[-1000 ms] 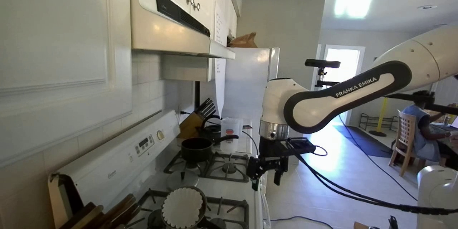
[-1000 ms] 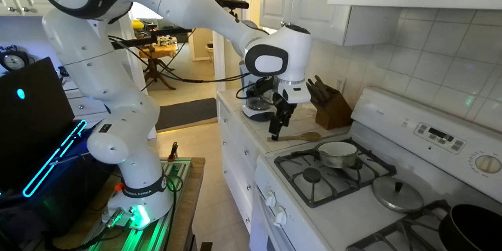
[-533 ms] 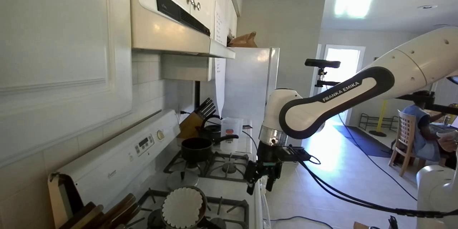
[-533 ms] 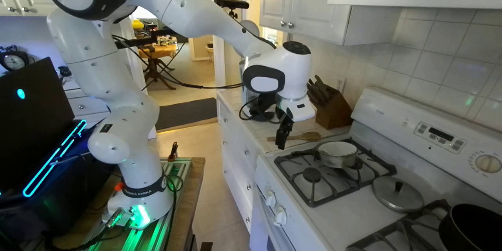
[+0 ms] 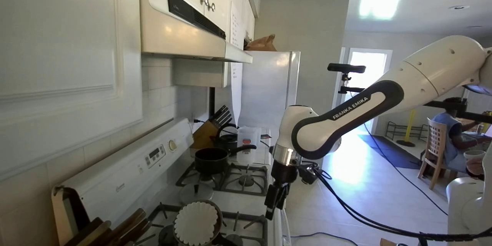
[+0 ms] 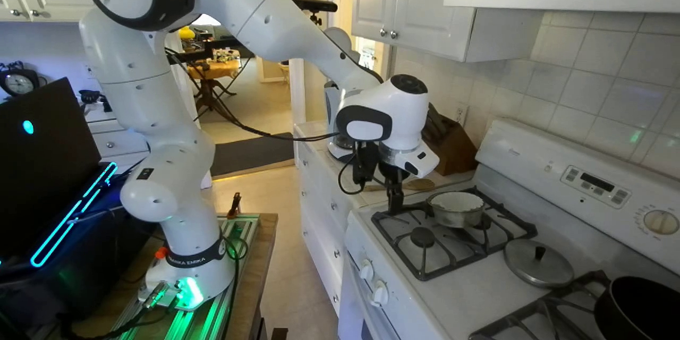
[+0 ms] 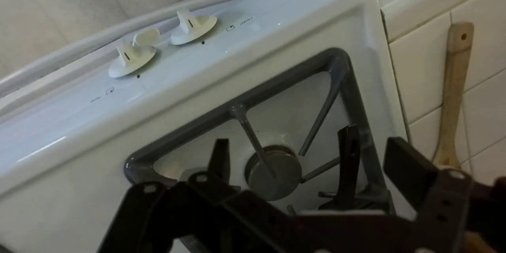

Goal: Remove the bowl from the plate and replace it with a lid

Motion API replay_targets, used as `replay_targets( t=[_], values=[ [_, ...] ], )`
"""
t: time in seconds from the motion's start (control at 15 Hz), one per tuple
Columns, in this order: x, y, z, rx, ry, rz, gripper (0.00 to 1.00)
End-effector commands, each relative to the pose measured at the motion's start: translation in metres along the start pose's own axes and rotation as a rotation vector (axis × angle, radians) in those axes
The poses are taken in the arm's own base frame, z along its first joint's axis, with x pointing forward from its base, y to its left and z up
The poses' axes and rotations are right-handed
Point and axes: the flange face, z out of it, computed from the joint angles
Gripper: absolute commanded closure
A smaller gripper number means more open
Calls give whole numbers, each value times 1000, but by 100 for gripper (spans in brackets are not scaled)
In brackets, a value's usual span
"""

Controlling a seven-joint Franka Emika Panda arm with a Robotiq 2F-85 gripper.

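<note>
The black gripper (image 7: pixel 308 158) hangs above the white stove (image 6: pixel 451 297), fingers well apart, holding nothing; in the wrist view a dark handle (image 7: pixel 348 158) shows between them. The handle joins a small, round metal pot with a white bowl (image 5: pixel 195 223) in it, standing on a dark metal grate (image 7: pixel 182 137). In an exterior view, a dull grey, slightly domed metal lid (image 5: pixel 188 195) lies behind the bowl, a deep black saucepan (image 5: pixel 211 163) farther back.

White bowl (image 5: pixel 196 223) sits upright near grey lid (image 6: pixel 535 266).
</note>
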Motion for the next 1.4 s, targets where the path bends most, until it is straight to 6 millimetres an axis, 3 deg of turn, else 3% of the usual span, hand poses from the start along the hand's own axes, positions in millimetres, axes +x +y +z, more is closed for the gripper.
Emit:
replay_targets(
  t=[0.0, 0.07, 0.13, 0.53, 0.93, 1.33],
  values=[
    [18, -9, 27, 36, 11, -70, 0],
    [22, -12, 32, 38, -12, -30, 0],
    [8, -7, 20, 12, -4, -45, 0],
    [21, -9, 35, 22, -12, -40, 0],
    [34, -29, 58, 155, 0, -56, 0],
    [54, -37, 84, 133, 3, -71, 0]
  ],
)
